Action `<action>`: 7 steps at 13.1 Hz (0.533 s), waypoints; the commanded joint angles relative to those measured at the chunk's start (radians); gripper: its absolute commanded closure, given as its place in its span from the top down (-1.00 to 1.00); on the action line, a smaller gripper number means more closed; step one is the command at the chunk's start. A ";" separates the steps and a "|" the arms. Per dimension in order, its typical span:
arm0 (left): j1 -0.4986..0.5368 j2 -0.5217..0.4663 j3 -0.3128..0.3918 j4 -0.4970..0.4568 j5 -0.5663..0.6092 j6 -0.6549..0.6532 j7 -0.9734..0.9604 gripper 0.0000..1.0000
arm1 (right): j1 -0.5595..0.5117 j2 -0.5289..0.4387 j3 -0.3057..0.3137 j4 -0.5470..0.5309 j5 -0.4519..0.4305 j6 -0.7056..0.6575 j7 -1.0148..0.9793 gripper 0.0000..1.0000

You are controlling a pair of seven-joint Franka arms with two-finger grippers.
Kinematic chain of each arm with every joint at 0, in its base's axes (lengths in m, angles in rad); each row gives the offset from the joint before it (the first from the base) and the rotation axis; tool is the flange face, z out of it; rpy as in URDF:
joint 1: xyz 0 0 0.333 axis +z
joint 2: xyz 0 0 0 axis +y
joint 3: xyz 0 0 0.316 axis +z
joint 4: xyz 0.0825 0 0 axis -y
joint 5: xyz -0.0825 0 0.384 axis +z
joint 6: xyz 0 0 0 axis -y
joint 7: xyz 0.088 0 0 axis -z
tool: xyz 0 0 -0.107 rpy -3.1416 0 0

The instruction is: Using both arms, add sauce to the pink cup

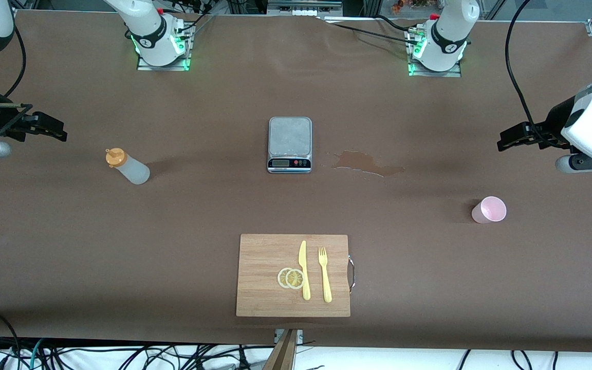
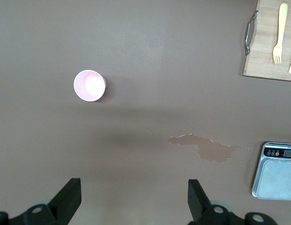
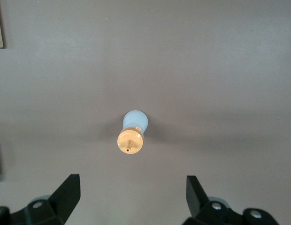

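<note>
One sauce bottle (image 1: 127, 166), one pink cup (image 1: 489, 209).

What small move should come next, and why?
Probably lower the right tool onto the sauce bottle: it stands upright, untouched, directly under that open tool. The pink cup stands free under the open left tool, ready to be grasped afterward.

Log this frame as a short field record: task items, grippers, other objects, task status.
sauce bottle: upright on the table, toward the right arm's end
pink cup: upright, looks empty, toward the left arm's end
left gripper: open, above the table near the cup, holding nothing
right gripper: open, above the table near the bottle, holding nothing
scale: mid-table, bare
stain: beside the scale
cutting board: holds knife, fork, lemon slices
status: not started
</note>
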 commanded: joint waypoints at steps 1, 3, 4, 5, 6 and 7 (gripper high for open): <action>0.003 0.018 0.000 0.033 0.004 -0.008 -0.012 1.00 | -0.003 0.001 0.003 0.014 0.014 -0.016 0.003 1.00; 0.009 0.022 0.003 0.033 0.004 -0.009 -0.012 1.00 | -0.003 0.001 0.003 0.014 0.014 -0.016 0.003 1.00; 0.011 0.024 0.003 0.031 0.004 -0.009 -0.010 1.00 | -0.003 0.000 0.003 0.012 0.014 -0.017 0.003 1.00; 0.011 0.022 0.003 0.030 0.005 -0.009 -0.009 1.00 | -0.003 0.001 0.003 0.012 0.014 -0.017 0.003 1.00; 0.011 0.022 0.005 0.022 0.005 -0.009 -0.005 1.00 | -0.003 0.001 0.003 0.012 0.014 -0.017 0.003 1.00; 0.012 0.024 0.006 0.014 0.005 -0.009 -0.004 1.00 | -0.003 0.000 0.003 0.012 0.014 -0.017 0.003 1.00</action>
